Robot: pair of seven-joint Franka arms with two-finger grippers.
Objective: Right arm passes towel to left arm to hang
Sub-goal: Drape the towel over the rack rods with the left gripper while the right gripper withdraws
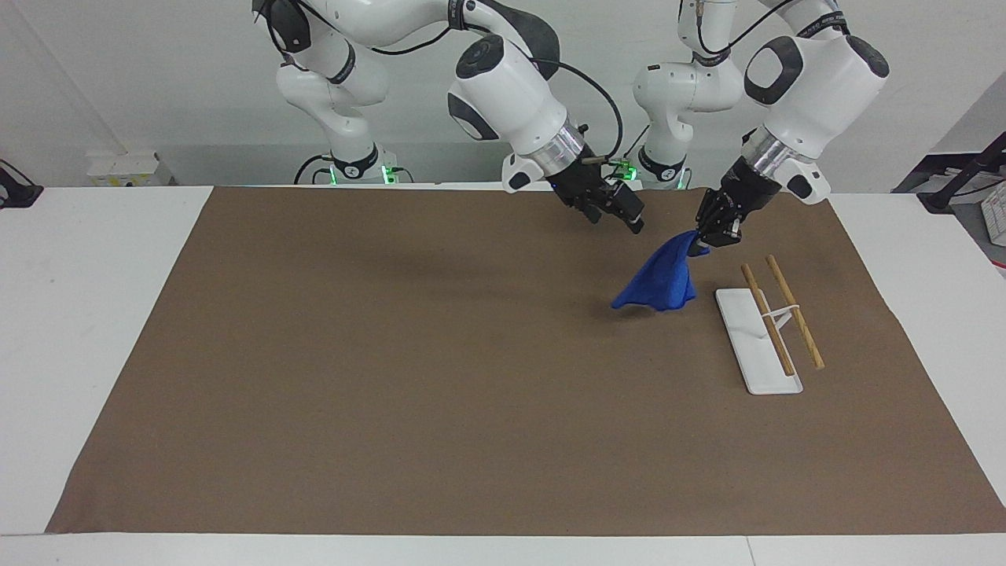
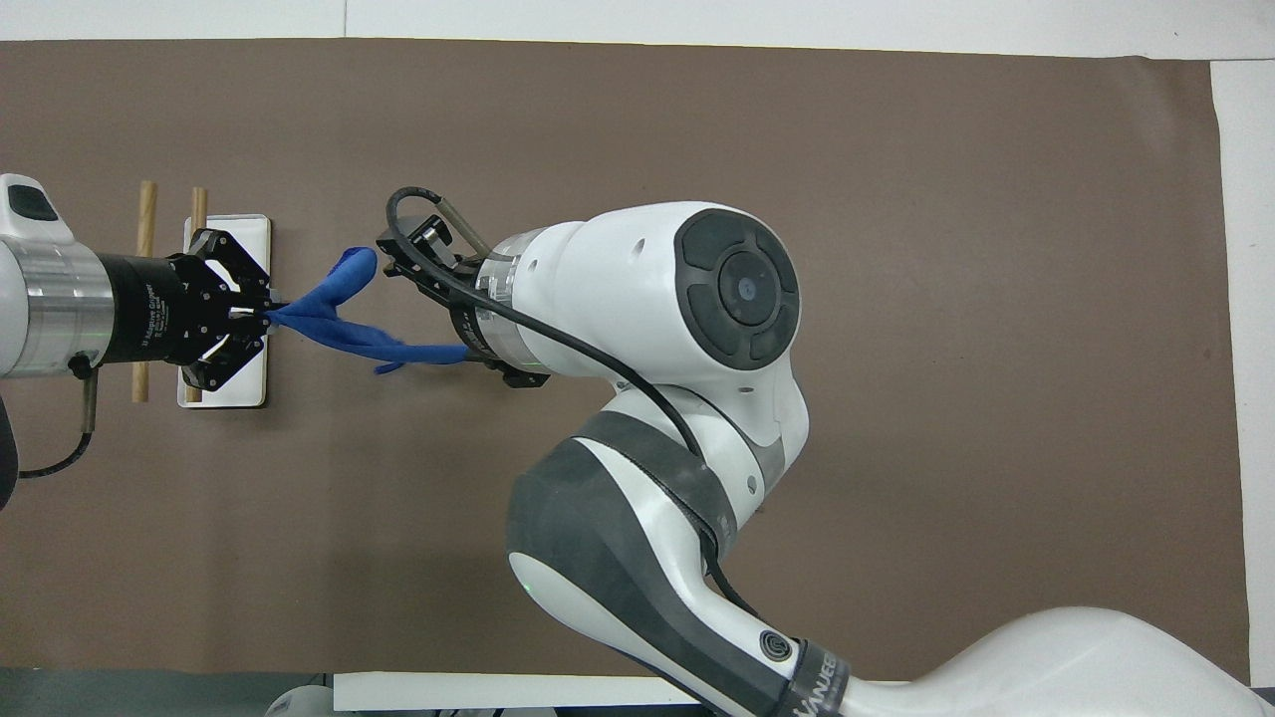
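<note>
The blue towel (image 1: 659,281) hangs by one corner from my left gripper (image 1: 710,236), which is shut on it above the brown mat, beside the rack. In the overhead view the towel (image 2: 319,317) stretches from the left gripper (image 2: 261,317) toward the right arm's wrist. My right gripper (image 1: 617,218) is open and empty, up in the air a short way from the towel, toward the right arm's end of the table. It does not touch the cloth.
A rack with a white base (image 1: 747,346) and two wooden rods (image 1: 794,310) stands on the brown mat (image 1: 393,354), under and beside the left gripper; it also shows in the overhead view (image 2: 239,229). White table margins surround the mat.
</note>
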